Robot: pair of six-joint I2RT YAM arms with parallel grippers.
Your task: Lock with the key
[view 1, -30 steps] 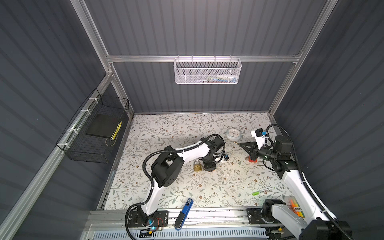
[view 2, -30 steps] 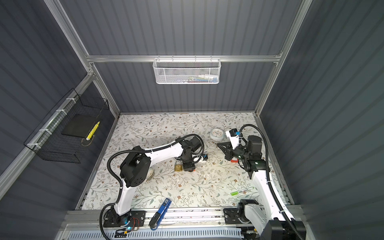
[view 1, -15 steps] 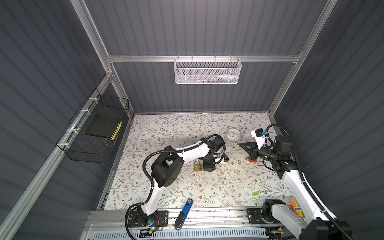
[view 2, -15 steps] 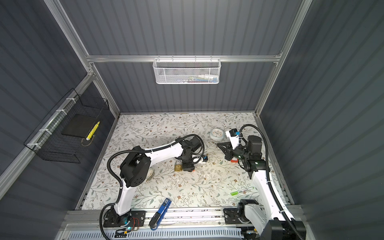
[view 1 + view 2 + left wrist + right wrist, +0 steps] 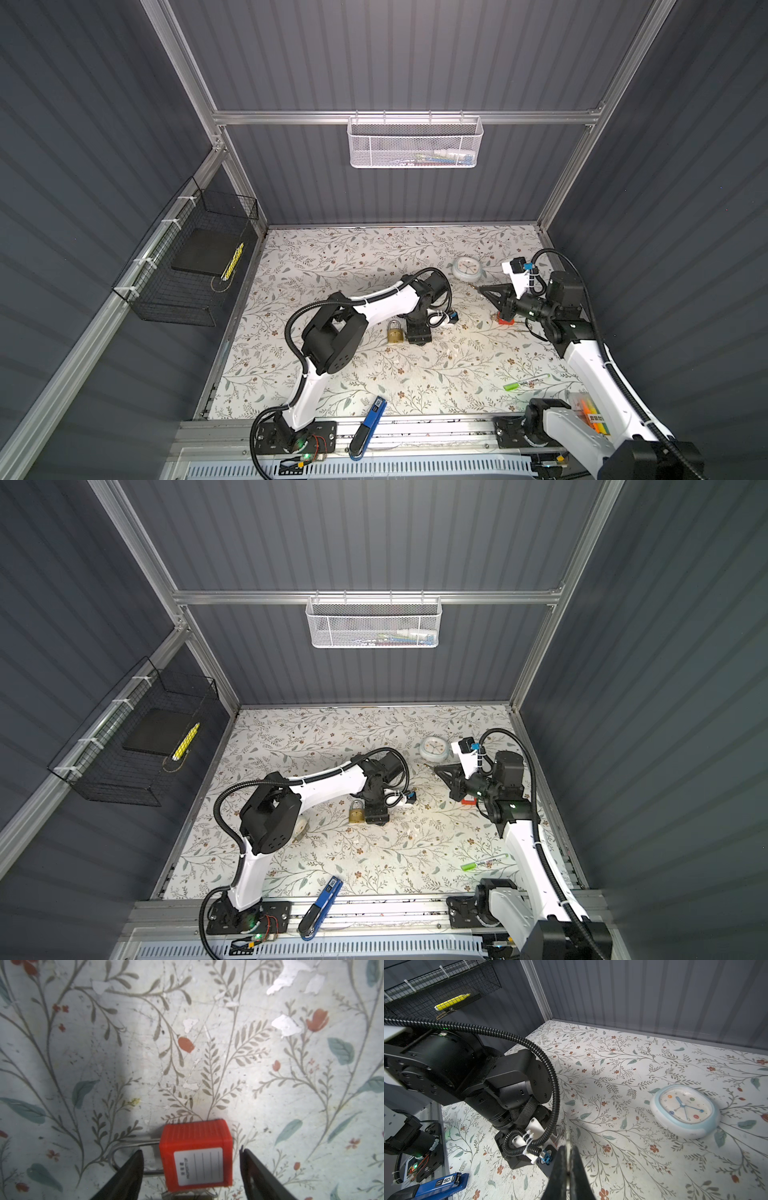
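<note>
The left claw [image 5: 190, 1149] points down at the floral-patterned counter [image 5: 62, 1047] with its two black fingers [image 5: 128, 1174] spread wide, one on each side of a red ribbed plastic padlock with a white label [image 5: 196, 1155]. A gap shows between each finger and the lock, so nothing is gripped. The lock lies flat on the counter, its silver shackle sticking out toward one finger. In both top views this lock is hidden under the claw, while a separate brass padlock [image 5: 395, 332] lies just beside it. The right claw [image 5: 568, 1148] hangs above the counter, well apart from the locks and near a white and pale-blue oval clock [image 5: 685, 1110]. It is pinched tight on what looks like a thin metal key [image 5: 567, 1132], whose blade pokes out past the fingertips.
</note>
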